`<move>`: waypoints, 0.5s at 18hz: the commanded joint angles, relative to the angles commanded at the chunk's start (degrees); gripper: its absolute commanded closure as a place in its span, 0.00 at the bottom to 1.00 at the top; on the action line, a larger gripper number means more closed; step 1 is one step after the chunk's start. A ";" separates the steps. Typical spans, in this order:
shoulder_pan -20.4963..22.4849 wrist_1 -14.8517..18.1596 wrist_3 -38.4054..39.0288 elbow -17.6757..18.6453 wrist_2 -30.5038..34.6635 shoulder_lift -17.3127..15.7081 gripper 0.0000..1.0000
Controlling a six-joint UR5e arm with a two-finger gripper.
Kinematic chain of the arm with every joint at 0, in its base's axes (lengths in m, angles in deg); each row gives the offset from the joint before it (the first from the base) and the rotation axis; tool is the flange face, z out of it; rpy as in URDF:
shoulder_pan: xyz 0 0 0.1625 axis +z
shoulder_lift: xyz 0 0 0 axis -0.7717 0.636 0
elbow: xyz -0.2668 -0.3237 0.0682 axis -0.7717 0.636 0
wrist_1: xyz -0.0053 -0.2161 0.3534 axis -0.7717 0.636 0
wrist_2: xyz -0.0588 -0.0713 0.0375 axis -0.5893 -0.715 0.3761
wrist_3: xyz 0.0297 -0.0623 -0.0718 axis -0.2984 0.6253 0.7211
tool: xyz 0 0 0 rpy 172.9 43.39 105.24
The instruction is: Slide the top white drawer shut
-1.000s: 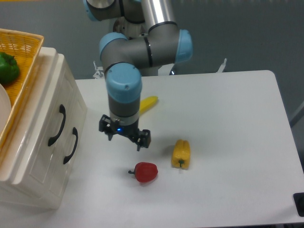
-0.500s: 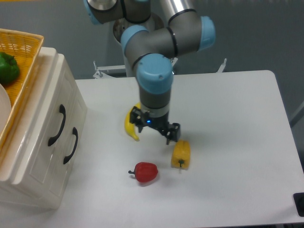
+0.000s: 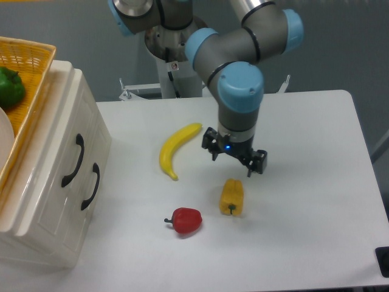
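The cream-white cabinet (image 3: 42,201) stands at the table's left edge. Its top white drawer (image 3: 56,149) carries a curved black handle (image 3: 72,159), and its front looks level with the lower drawer front (image 3: 78,210). My gripper (image 3: 235,159) hangs far to the right of the cabinet, over the middle of the table. It sits just beyond the yellow pepper and right of the banana. It is open, pointing down, with nothing between its fingers.
A banana (image 3: 174,149), a yellow bell pepper (image 3: 231,196) and a red bell pepper (image 3: 186,220) lie on the white table (image 3: 304,182). A wicker basket (image 3: 27,67) holding a green pepper (image 3: 10,87) rests on the cabinet's top.
The arm has swung right, away from the cabinet, from beside the drawers to past the banana, which is now fully uncovered. The gripper stayed open. The drawers look unchanged.
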State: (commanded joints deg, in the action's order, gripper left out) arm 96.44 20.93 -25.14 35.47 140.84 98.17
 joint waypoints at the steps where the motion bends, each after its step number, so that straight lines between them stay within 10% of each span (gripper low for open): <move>1: 0.70 0.00 -1.50 -0.18 0.00 0.09 0.00; 9: 2.38 -0.09 -10.21 0.26 1.41 -0.18 0.00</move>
State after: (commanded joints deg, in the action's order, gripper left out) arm 98.82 20.84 -35.35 35.73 142.24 97.99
